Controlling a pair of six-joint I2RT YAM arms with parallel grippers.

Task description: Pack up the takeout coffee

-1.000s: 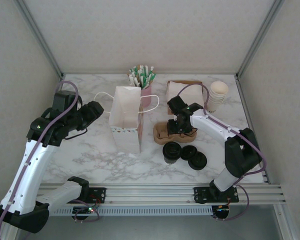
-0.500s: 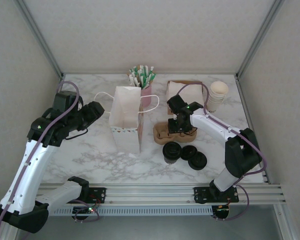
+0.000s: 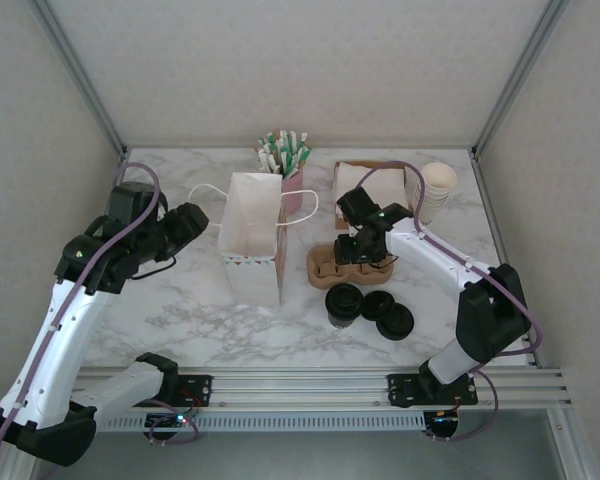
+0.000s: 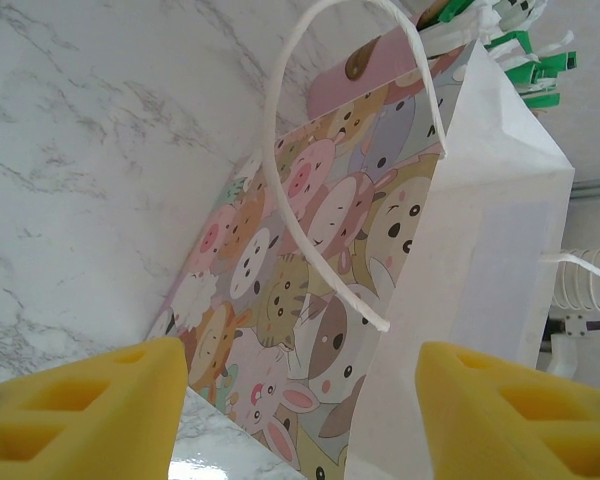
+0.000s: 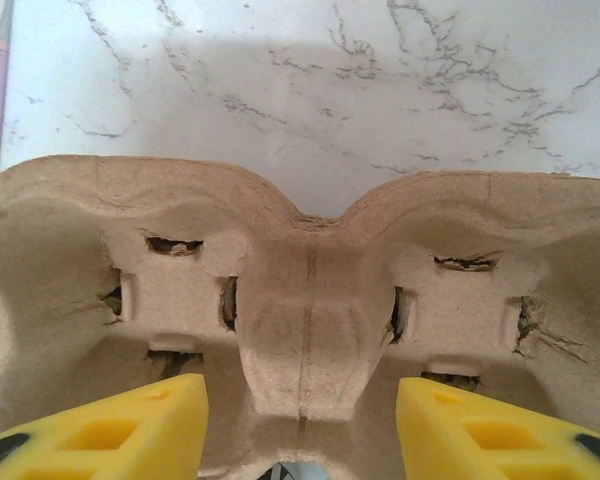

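A brown pulp cup carrier (image 3: 330,267) lies on the marble right of the white paper bag (image 3: 251,236). My right gripper (image 3: 364,249) hangs over the carrier, open. In the right wrist view its yellow fingers (image 5: 110,430) stand either side of the centre ridge of the carrier (image 5: 300,300), not touching it. A coffee cup with a black lid (image 3: 343,303) stands in front of the carrier. My left gripper (image 3: 187,226) is open, left of the bag. In the left wrist view the bag (image 4: 310,270) shows its cartoon-animal side and a rope handle (image 4: 290,200).
Two loose black lids (image 3: 387,313) lie beside the cup. At the back stand a pink holder of stirrers (image 3: 286,160), a napkin box (image 3: 368,181) and a stack of paper cups (image 3: 436,190). Frame posts and walls close in the sides.
The right arm has shifted slightly over the carrier, its elbow moving right. The left arm and the bag have stayed put.
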